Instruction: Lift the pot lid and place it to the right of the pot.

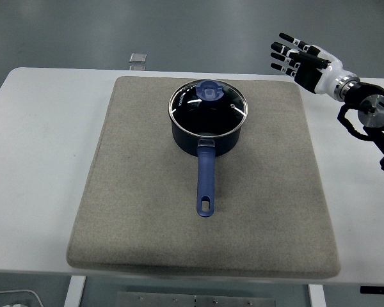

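Observation:
A dark blue saucepan (207, 131) stands on the grey mat (134, 211), at its far middle, with its long blue handle (205, 182) pointing toward the near edge. A glass lid (208, 104) with a blue knob (210, 90) rests closed on the pot. My right hand (301, 59) hovers high to the right of the pot, above the mat's far right corner, fingers spread and holding nothing. It is well apart from the lid. The left arm does not show.
The mat covers most of the white table (38, 141). A small clear square object (138, 58) lies at the table's far edge, left of the pot. Bare mat stretches to the right of the pot and in front of it.

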`<action>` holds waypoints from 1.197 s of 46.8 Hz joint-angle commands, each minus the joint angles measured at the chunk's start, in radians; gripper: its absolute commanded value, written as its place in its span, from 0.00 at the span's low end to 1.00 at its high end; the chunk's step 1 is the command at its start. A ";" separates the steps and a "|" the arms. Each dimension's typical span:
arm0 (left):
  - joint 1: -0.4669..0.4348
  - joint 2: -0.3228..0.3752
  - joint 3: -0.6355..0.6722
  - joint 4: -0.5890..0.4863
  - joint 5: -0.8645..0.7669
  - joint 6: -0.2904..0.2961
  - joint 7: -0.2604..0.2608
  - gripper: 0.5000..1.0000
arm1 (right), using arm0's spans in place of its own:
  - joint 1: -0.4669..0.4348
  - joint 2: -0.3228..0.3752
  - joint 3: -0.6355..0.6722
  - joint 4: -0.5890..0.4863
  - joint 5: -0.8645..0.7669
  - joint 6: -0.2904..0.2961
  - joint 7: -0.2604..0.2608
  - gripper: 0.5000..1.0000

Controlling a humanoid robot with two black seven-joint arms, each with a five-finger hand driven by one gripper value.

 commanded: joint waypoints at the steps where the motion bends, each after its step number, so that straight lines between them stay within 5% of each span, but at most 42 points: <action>1: 0.000 0.000 0.000 -0.001 0.001 -0.001 0.000 1.00 | 0.004 -0.002 0.000 -0.001 -0.002 -0.001 0.000 0.85; 27: 0.000 0.000 0.001 0.001 0.001 0.001 0.000 1.00 | 0.013 -0.005 0.000 -0.002 -0.012 -0.037 0.003 0.85; 56: 0.000 0.000 0.001 0.001 0.000 0.001 0.000 1.00 | 0.029 -0.008 -0.012 -0.002 -0.107 -0.005 0.003 0.84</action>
